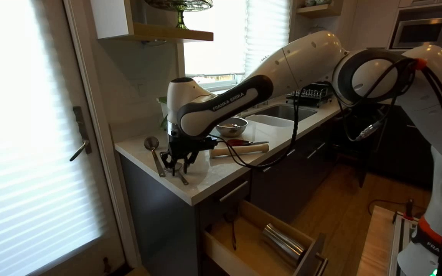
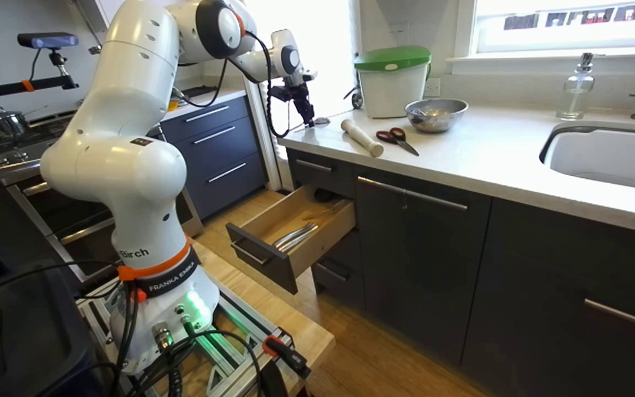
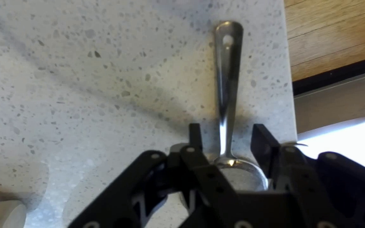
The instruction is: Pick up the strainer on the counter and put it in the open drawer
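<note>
Foremost in the wrist view, the gripper (image 3: 226,134) has its fingers (image 3: 195,136) set well apart astride the handle of the strainer (image 3: 228,69), holding nothing. Left to right in an exterior view, a long-handled utensil (image 1: 152,143), the strainer and a rolling pin (image 1: 240,150) lie on the counter (image 1: 213,174), with the open drawer (image 1: 249,245) below.

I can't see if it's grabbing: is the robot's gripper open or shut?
Open. In the wrist view, the gripper has its fingers apart, one on each side of the strainer's handle, with counter showing in the gaps.
</note>
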`<state>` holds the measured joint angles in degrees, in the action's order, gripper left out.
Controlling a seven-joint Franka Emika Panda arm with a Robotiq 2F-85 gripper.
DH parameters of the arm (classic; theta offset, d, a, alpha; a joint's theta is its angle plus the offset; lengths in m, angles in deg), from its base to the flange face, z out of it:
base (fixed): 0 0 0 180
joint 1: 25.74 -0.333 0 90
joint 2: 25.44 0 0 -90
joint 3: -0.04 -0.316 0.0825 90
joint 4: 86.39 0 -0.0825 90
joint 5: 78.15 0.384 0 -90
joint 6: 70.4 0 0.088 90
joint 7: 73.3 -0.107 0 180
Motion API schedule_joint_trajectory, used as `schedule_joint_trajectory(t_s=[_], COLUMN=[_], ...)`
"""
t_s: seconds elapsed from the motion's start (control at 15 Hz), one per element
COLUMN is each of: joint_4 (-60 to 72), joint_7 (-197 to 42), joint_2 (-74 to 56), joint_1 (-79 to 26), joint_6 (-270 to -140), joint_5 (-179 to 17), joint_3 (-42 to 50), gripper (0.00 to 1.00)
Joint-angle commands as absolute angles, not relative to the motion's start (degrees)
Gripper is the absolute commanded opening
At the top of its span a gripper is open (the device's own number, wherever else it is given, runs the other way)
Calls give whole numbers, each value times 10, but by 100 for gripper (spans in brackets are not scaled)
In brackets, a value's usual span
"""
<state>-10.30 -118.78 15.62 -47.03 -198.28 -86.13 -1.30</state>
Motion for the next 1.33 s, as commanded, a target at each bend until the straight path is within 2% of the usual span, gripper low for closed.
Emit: schedule_joint_trajectory(t_s=[0.0,0.33,0.4,0.53,0.6,0.93,1.27], joint_4=[-138,-156,-158,-165,-168,-145,0], joint_7=[-1170,-1148,-1144,-1135,-1131,-1116,-1066], joint_2=[181,190,190,193,194,164,61], joint_1=[-478,-478,-478,-477,-476,-459,-431], joint_6=[-1959,-1932,-1928,-1912,-1905,-1884,-1954], joint_5=[-868,-866,-866,-863,-861,-819,-777], joint_3=[-4,-5,-5,-6,-7,-28,-55], gripper=[46,34,27,5,0,3,3])
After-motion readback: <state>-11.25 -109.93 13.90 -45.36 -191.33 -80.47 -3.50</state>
